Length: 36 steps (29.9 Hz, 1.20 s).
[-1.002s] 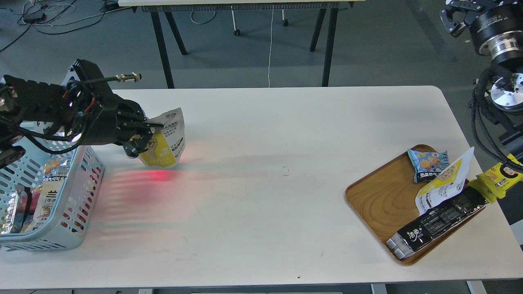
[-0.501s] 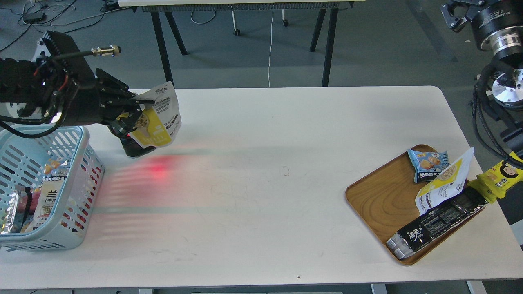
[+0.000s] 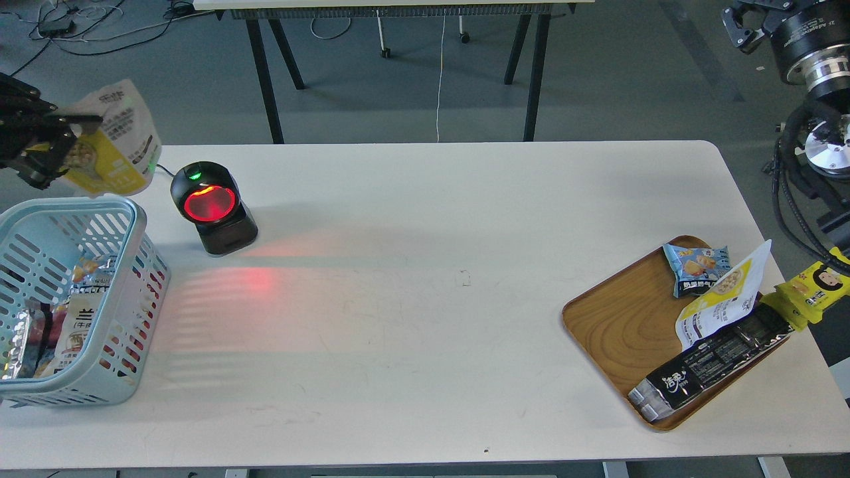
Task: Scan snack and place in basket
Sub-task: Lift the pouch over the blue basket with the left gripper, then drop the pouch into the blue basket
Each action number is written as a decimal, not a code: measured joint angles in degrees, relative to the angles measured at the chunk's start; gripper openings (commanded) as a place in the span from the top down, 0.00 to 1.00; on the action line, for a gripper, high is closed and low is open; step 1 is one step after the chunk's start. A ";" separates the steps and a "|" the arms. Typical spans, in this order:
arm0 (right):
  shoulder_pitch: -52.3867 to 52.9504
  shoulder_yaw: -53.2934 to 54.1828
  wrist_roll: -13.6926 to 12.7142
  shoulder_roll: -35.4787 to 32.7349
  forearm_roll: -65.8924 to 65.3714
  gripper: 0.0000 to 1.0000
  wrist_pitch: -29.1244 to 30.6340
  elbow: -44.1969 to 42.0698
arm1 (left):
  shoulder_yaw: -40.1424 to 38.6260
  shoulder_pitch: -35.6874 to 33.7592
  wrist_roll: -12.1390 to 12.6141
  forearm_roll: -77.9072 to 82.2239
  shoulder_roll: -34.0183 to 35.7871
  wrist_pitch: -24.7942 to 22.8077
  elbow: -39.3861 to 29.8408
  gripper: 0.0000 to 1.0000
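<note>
The snack (image 3: 113,143), a small pouch with a yellow lower front, round window and silver-grey top, hangs tilted in the air at the far left. It is above the far rim of the light blue basket (image 3: 143,292). My left gripper (image 3: 63,139) is shut on the pouch's left edge; most of that arm is cut off by the view's edge. The basket holds several snack packs. My right gripper (image 3: 742,30) is high at the top right, away from the table, and only partly in view.
A black barcode scanner (image 3: 214,206) with a red glowing window stands right of the basket and casts red light on the table. A wooden tray (image 3: 617,325) at the right holds a larger yellow-and-white pouch (image 3: 720,299), a blue packet (image 3: 694,265) and a black packet (image 3: 710,362). A yellow cartoon-face packet (image 3: 813,289) lies beside it.
My left gripper has carried the snack up and to the left, away from the scanner front to above the basket's far rim. The scanner is now uncovered. The right arm barely moved.
</note>
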 measured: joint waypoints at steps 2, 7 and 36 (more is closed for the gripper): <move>-0.23 0.00 0.05 0.03 -0.01 0.01 0.04 0.00 | 1.34 0.00 0.00 -0.60 2.10 1.45 0.52 1.00; -0.44 0.01 0.13 0.10 0.00 0.01 0.04 0.00 | 6.61 0.00 0.00 -0.94 6.62 5.78 3.06 1.00; 0.23 -0.01 0.00 -0.04 0.01 0.01 0.03 -0.23 | 18.14 -0.76 0.00 -18.57 8.84 15.54 3.27 0.07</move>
